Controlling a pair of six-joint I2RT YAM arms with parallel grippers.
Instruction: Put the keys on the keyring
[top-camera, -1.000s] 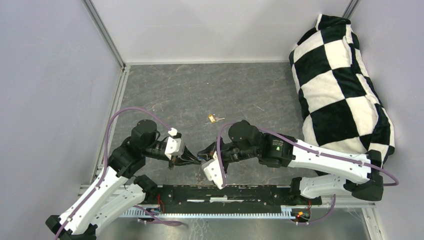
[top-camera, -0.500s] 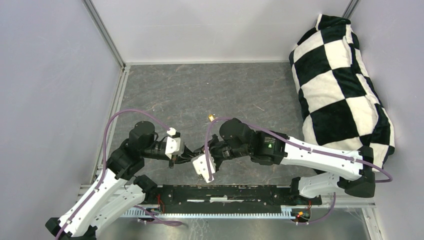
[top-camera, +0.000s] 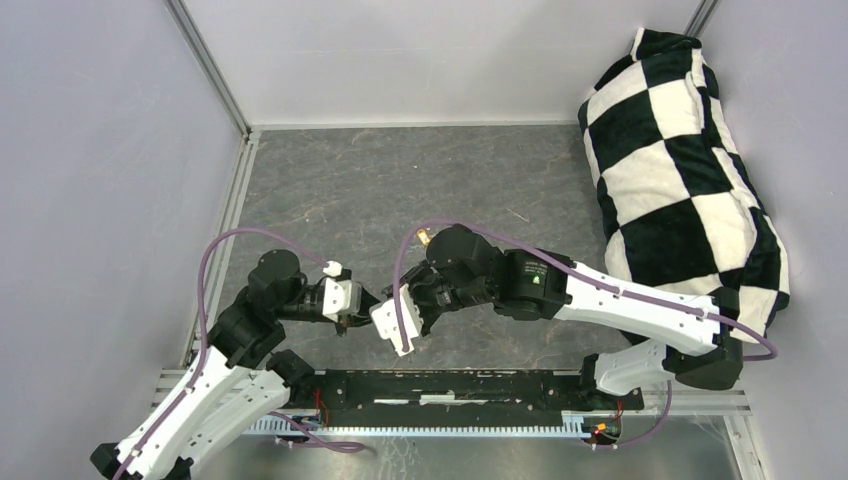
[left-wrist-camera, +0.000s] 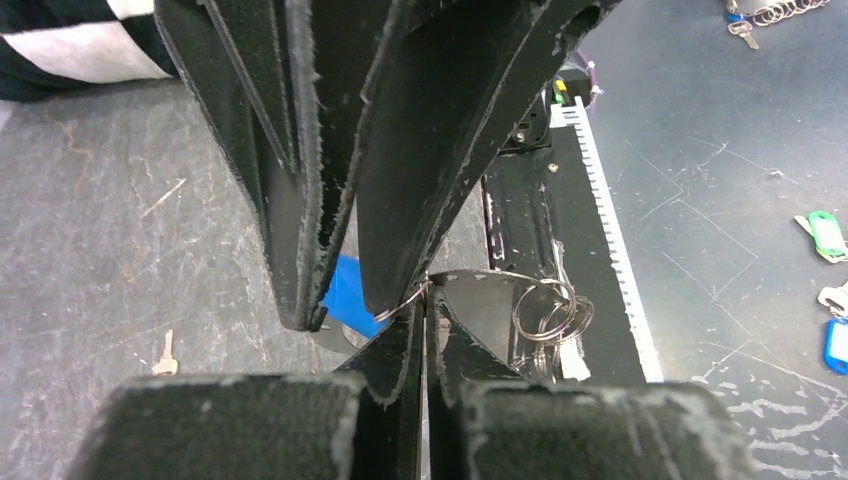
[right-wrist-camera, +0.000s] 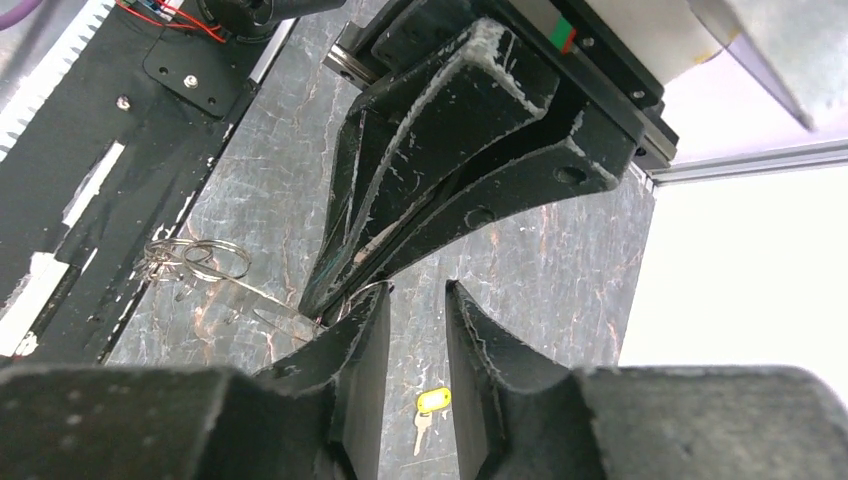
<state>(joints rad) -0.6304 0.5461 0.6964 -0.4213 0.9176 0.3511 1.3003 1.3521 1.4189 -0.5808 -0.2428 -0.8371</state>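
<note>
My left gripper (left-wrist-camera: 425, 298) is shut on the thin silver keyring (left-wrist-camera: 470, 277), which carries a bunch of smaller rings (left-wrist-camera: 545, 315). My right gripper (right-wrist-camera: 415, 290) is open, tip to tip with the left one. One of its fingertips (right-wrist-camera: 372, 298) touches the ring wire (right-wrist-camera: 368, 288). The blue key head (left-wrist-camera: 345, 290) shows between the right fingers in the left wrist view; I cannot tell what holds it. The brass key with the yellow head (right-wrist-camera: 432, 402) lies on the table, just beyond the right wrist in the top view (top-camera: 424, 237).
A black and white checkered cushion (top-camera: 685, 160) leans in the back right corner. A black rail (top-camera: 450, 388) runs along the near edge. Grey walls close in the table. Spare tagged keys (left-wrist-camera: 822, 232) lie beyond the rail.
Both grippers have shifted left together, the right arm reaching further toward the left one. The brass key, partly covered half a second ago, is still partly covered by the right wrist.
</note>
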